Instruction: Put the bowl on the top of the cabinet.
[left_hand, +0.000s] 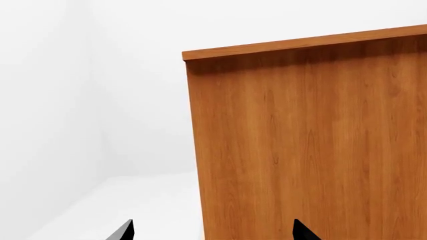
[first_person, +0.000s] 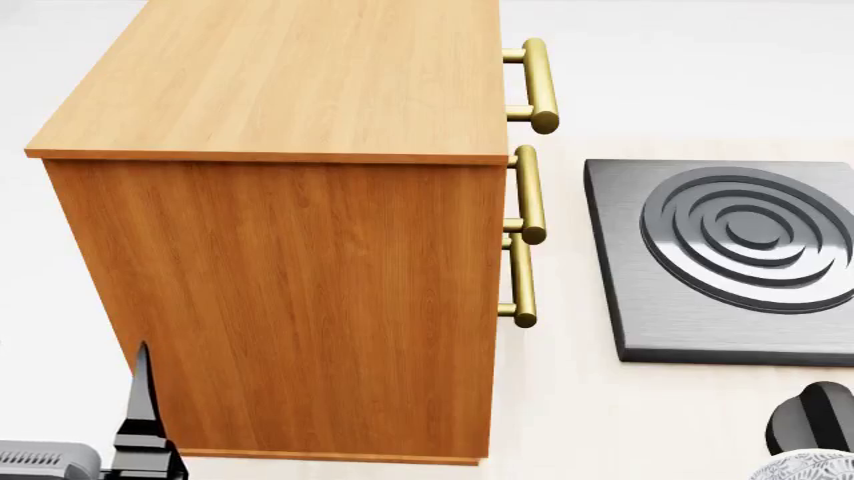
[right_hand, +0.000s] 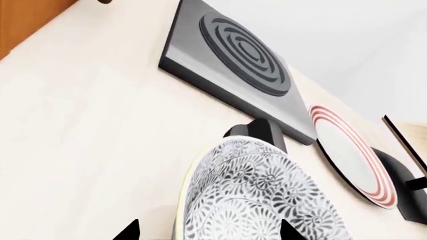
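The bowl (right_hand: 253, 195), white with a fine grey leaf pattern, sits on the pale table and fills the near part of the right wrist view; only its edge shows in the head view (first_person: 805, 467), at the bottom right corner. My right gripper (right_hand: 207, 232) is open, one fingertip outside the bowl's rim and the other over its patterned surface. The orange-brown cabinet (first_person: 294, 80) stands at the head view's left with its flat top bare. My left gripper (left_hand: 215, 231) is open and empty, facing the cabinet's side wall (left_hand: 300, 140); it also shows in the head view (first_person: 140, 425).
A grey hob (first_person: 727, 255) with ringed burner lies right of the cabinet's brass handles (first_person: 527, 195). A black round object (first_person: 811, 415) stands just behind the bowl. A flat plate with red rings (right_hand: 350, 160) and a black item (right_hand: 407, 192) lie beyond the hob.
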